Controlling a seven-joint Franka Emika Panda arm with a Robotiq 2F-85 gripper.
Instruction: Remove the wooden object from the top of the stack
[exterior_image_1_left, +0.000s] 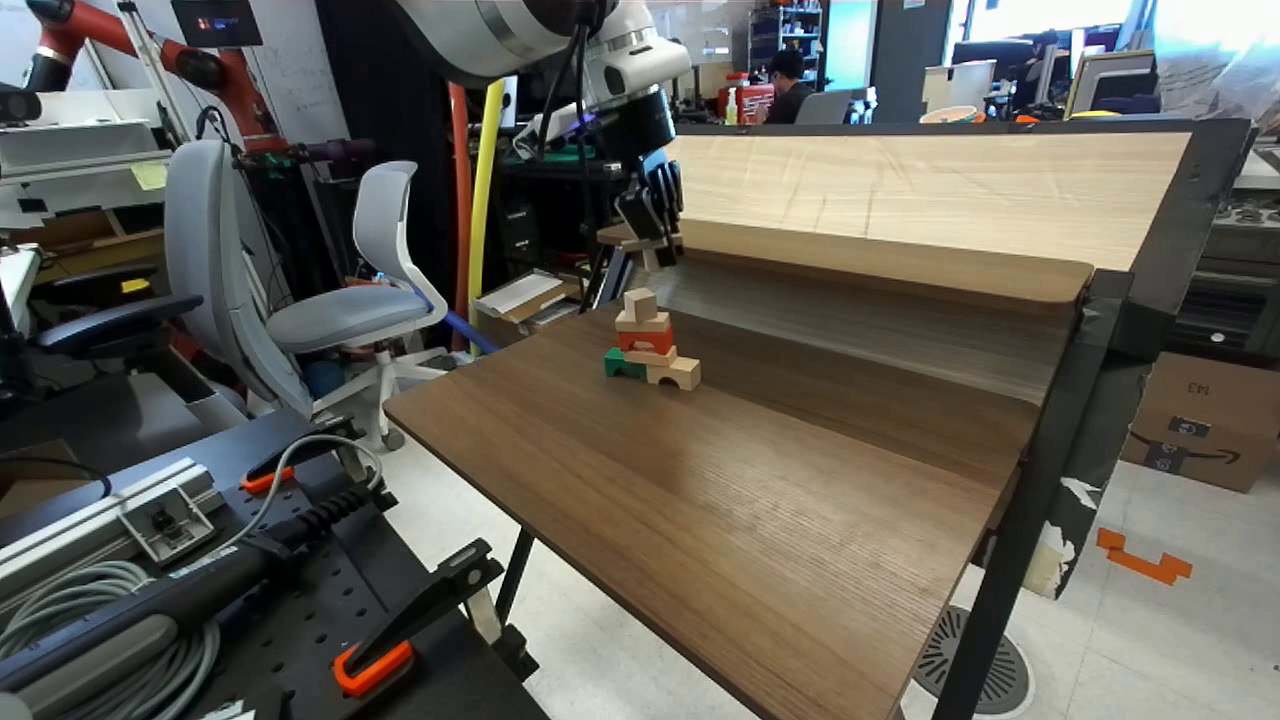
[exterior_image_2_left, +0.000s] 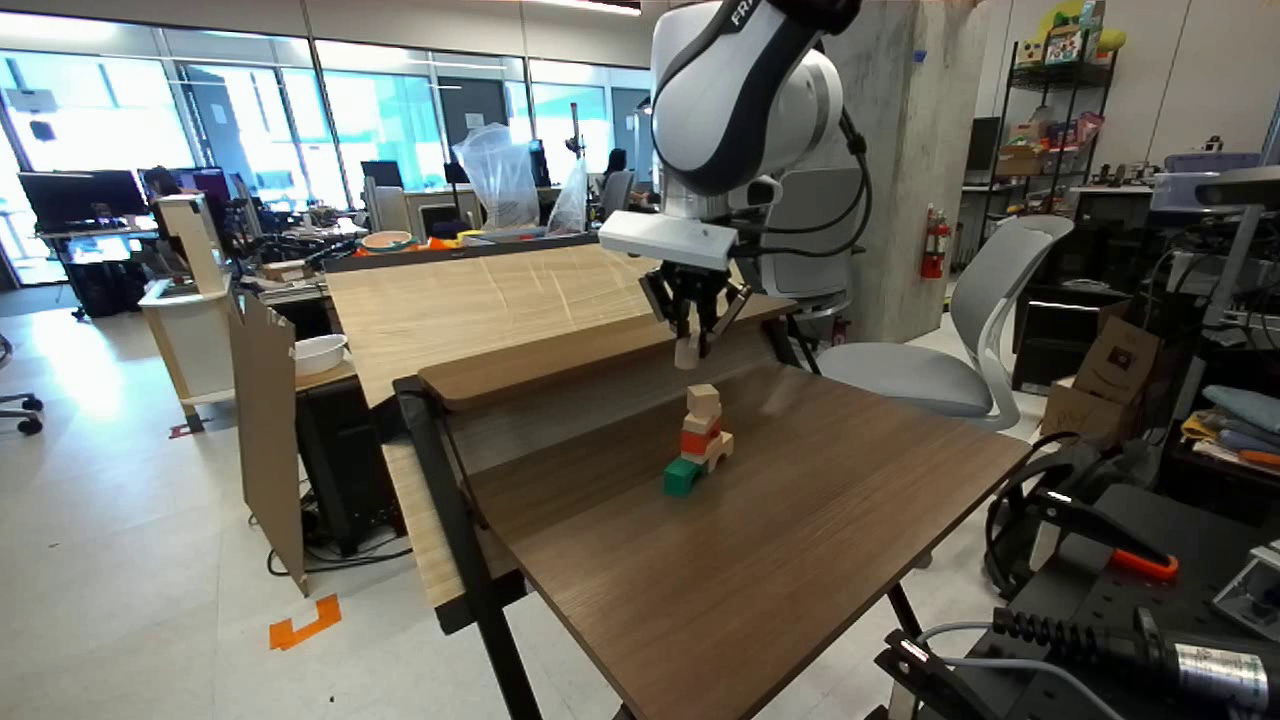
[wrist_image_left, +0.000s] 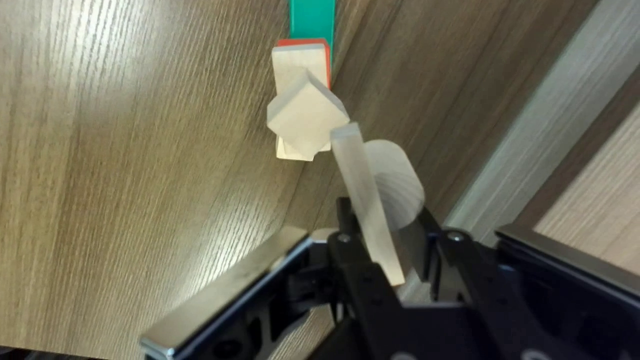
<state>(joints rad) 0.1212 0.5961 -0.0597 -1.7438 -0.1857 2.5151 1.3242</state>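
Brown tabletop (exterior_image_2_left: 780, 530), block stack (exterior_image_1_left: 648, 341), tool (wrist_image_left: 385, 211) pinching pale wood (exterior_image_2_left: 686, 353), white arm (exterior_image_2_left: 817, 95) (lettered "FRA")

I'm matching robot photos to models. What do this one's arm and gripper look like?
The arm is rounded, in white and black; in an exterior view, its cut-off lettering reads "FRA". Black cables loop beside it, and a white casing shows above the gripper, which is black and jointed, with shiny, metal-looking plates along its outer sides.
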